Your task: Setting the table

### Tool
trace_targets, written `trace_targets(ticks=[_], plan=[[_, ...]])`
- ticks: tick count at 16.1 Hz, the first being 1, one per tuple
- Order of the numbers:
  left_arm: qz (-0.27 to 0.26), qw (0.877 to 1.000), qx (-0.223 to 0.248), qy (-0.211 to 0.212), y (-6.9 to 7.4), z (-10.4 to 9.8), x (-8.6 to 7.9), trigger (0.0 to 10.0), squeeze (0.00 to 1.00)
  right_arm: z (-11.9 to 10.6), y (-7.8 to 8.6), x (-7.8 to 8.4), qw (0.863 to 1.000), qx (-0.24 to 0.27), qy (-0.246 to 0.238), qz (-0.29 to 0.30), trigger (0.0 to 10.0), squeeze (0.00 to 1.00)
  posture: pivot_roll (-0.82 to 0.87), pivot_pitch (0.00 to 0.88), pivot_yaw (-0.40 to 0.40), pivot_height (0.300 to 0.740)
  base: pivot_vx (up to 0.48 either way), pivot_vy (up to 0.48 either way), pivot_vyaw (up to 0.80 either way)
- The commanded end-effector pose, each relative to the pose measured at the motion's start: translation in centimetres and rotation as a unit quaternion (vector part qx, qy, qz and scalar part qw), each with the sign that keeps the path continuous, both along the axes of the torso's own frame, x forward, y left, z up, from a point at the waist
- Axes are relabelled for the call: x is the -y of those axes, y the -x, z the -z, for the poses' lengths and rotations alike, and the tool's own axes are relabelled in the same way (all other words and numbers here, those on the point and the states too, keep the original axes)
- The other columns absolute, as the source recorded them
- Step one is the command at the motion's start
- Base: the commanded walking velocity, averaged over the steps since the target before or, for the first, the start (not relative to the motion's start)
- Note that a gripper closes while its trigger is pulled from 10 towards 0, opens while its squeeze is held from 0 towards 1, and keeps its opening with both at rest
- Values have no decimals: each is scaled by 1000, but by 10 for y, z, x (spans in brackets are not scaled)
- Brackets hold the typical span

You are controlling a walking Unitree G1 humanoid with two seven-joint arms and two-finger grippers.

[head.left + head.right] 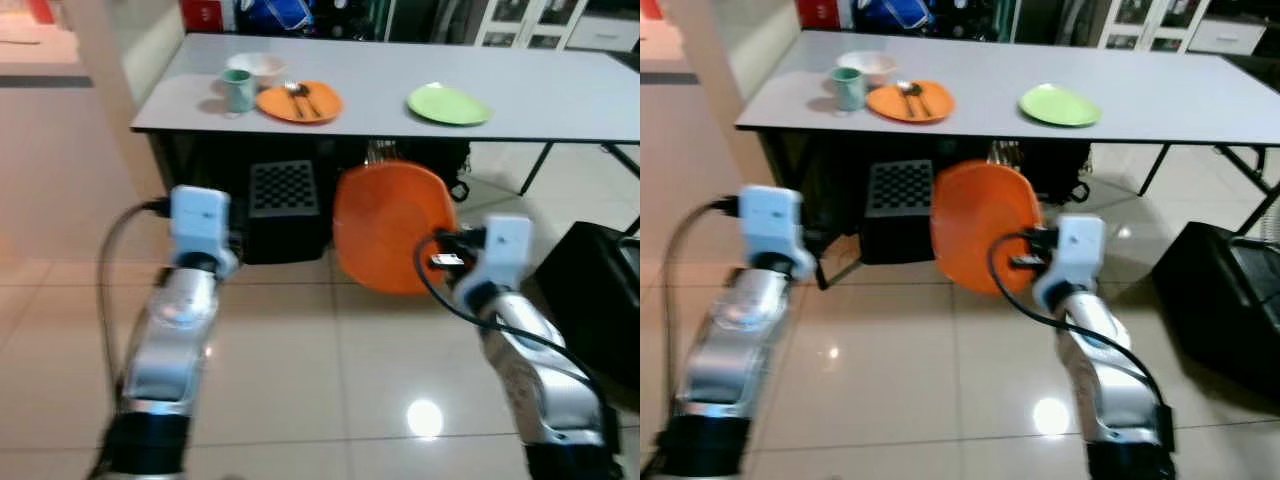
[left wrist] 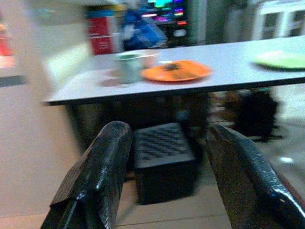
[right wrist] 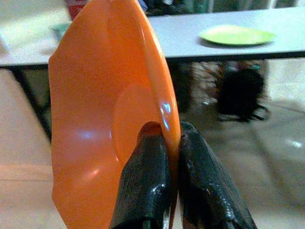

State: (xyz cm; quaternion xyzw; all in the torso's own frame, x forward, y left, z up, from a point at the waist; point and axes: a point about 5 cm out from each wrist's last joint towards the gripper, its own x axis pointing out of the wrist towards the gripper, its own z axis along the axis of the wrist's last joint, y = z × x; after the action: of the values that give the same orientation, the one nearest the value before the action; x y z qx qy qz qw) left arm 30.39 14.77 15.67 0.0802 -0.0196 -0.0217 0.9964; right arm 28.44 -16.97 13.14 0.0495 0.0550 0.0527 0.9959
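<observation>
My right gripper point(image 3: 169, 143) is shut on the rim of an orange plate point(image 1: 390, 228), held upright in front of the grey table point(image 1: 540, 110), at about the height of its top. On the table lie a second orange plate point(image 1: 299, 102) with cutlery point(image 1: 298, 96) on it, a green cup point(image 1: 238, 90), a white bowl point(image 1: 256, 66) behind the cup, and a green plate point(image 1: 449, 105) further right. My left gripper point(image 2: 169, 157) is open and holds nothing, raised at the left and pointing toward the table.
A black crate point(image 1: 283, 208) with a grid top stands under the table. A black box point(image 1: 600, 290) sits on the tiled floor at the right. A dark bag point(image 3: 240, 90) lies under the table. Cabinets point(image 1: 540, 22) stand behind the table.
</observation>
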Motion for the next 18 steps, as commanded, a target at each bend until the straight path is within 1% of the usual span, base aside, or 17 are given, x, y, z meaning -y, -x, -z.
trace_targets(ticks=[1, 4, 5, 6, 8, 9, 10, 12, 13, 15, 16, 18], plan=[[-6, 1000, 8, -8, -1, -5, -4, 10000, 0, -15, -3, -1, 999, 34, -4, 1, 10000, 0, -24, 0, -33, 740, 0, -420, 0], [-5, 1000, 6, -7, -1, -5, -4, 10000, 0, -15, -3, -1, 999, 33, -4, 2, 10000, 0, -24, 0, -33, 740, 0, -416, 0], [-2, 1000, -8, 10, -2, -2, -3, 10000, 0, -15, -3, -1, 999, 33, -5, 2, 10000, 0, -23, 0, -32, 740, 0, 0, 0], [4, 999, -33, 38, -3, 0, -2, 10000, 0, -14, -3, 0, 999, 33, -5, 3, 10000, 0, -23, 0, -32, 740, 0, 480, 0], [-4, 1000, -17, 16, -4, -4, -3, 10000, 0, -15, -3, 0, 999, 33, -7, 4, 10000, 0, -24, 0, -31, 740, 0, 381, 0], [-5, 1000, -17, 11, -4, -5, -3, 10000, 0, -15, -4, 0, 999, 32, -10, 7, 10000, 0, -24, 0, -31, 740, 0, 0, 0], [-1, 1000, -14, 19, -5, -6, -2, 10000, 0, -16, -4, 1, 999, 31, -13, 10, 10000, 0, -24, 0, -31, 740, 0, 0, 0], [-4, 1000, 1, 17, -6, -12, -3, 10000, 0, -23, -8, 0, 999, 42, -17, 10, 10000, 0, -24, 0, -30, 740, 0, 0, 0], [1, 1000, 17, 11, -7, -15, -3, 10000, 0, -27, -10, -1, 999, 51, -19, 6, 10000, 0, -23, 0, -29, 740, 0, 0, 0], [10, 999, 47, 7, -7, -24, 0, 10000, 0, -38, -13, -1, 997, 72, -39, 8, 10000, 0, -22, 0, -28, 740, 0, 0, 0], [12, 999, 49, 6, -7, -25, 0, 10000, 0, -39, -13, -1, 996, 73, -42, 11, 10000, 0, -22, 0, -28, 740, 0, 0, -481], [20, 998, 58, 5, -7, -28, 1, 10000, 0, -41, -15, 0, 996, 75, -43, 14, 10000, 0, -22, 0, -26, 740, 268, 0, -588]])
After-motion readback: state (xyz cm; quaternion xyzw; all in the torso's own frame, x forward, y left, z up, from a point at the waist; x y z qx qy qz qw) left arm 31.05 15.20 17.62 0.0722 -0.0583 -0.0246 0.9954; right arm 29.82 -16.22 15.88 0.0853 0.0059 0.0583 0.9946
